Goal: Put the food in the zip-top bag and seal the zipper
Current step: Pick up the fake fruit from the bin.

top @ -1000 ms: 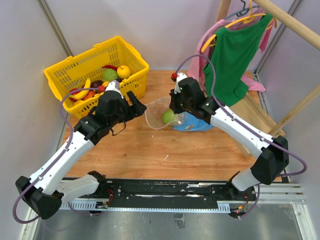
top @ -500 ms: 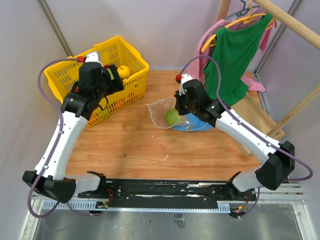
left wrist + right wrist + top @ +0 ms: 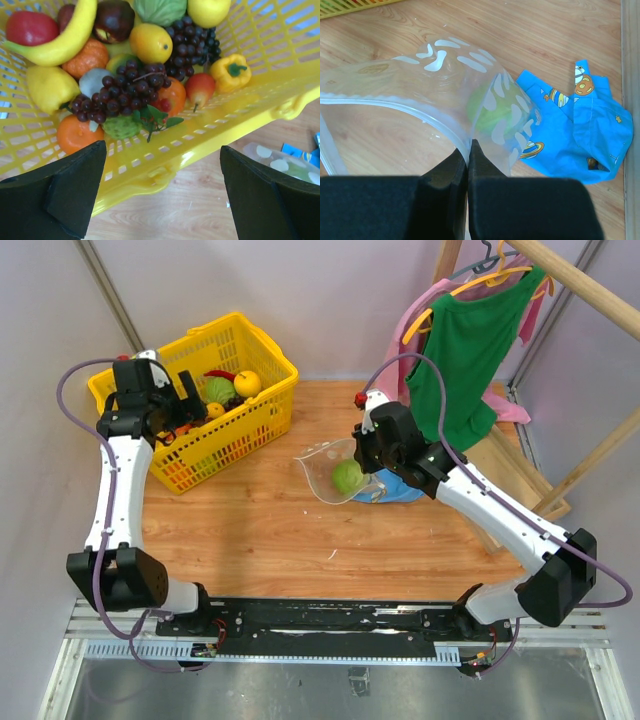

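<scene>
The zip-top bag (image 3: 322,468) lies on the wooden table with its mouth held open toward the left. A green round toy (image 3: 347,476) sits inside it, also seen in the right wrist view (image 3: 490,107). My right gripper (image 3: 468,146) is shut on the bag's mouth edge at the zipper (image 3: 420,112); in the top view it (image 3: 366,466) is at the bag's right side. My left gripper (image 3: 162,200) is open and empty, over the near rim of the yellow basket (image 3: 225,125). Below it lie a banana (image 3: 65,37), an orange (image 3: 77,135), dark purple grapes (image 3: 125,87) and a cabbage (image 3: 160,10).
The yellow basket (image 3: 270,352) stands at the back left with several more toy fruits. A blue cloth (image 3: 402,490) lies under the bag's right end (image 3: 575,130). Green and pink clothes (image 3: 465,340) hang from a wooden rack at the back right.
My left arm has swung away from the bag, back and left to over the basket, with its gripper open. My right gripper has kept its hold on the bag, shifting slightly right.
</scene>
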Tool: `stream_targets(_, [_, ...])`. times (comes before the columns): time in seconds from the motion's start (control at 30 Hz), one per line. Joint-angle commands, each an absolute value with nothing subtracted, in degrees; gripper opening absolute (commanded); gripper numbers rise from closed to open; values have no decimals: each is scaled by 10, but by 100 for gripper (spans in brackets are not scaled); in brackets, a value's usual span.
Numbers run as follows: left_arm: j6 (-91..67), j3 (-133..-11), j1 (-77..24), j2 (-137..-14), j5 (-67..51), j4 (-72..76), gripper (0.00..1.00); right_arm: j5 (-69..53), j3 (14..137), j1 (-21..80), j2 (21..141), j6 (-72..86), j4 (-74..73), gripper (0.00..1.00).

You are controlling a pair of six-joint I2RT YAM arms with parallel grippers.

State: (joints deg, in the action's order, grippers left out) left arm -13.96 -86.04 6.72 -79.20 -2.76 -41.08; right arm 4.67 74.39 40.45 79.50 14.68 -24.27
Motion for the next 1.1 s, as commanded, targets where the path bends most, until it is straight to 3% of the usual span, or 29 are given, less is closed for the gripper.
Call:
stream_targets(0.0, [-109, -837, 79, -808, -107, -405, 99, 59, 736, 396, 782, 137, -233, 0])
stream_targets(0.6, [-116, -818, 56, -780, -248, -472, 91, 57, 738, 385, 786, 135, -231, 1])
stream_targets(0.83, [-120, -869, 52, -776, -222, -493, 90, 57, 737, 379, 785, 134, -230, 1])
stream_targets(1.07, [-114, -959, 52, -810, -98, -508, 90, 64, 738, 378, 785, 126, -230, 0])
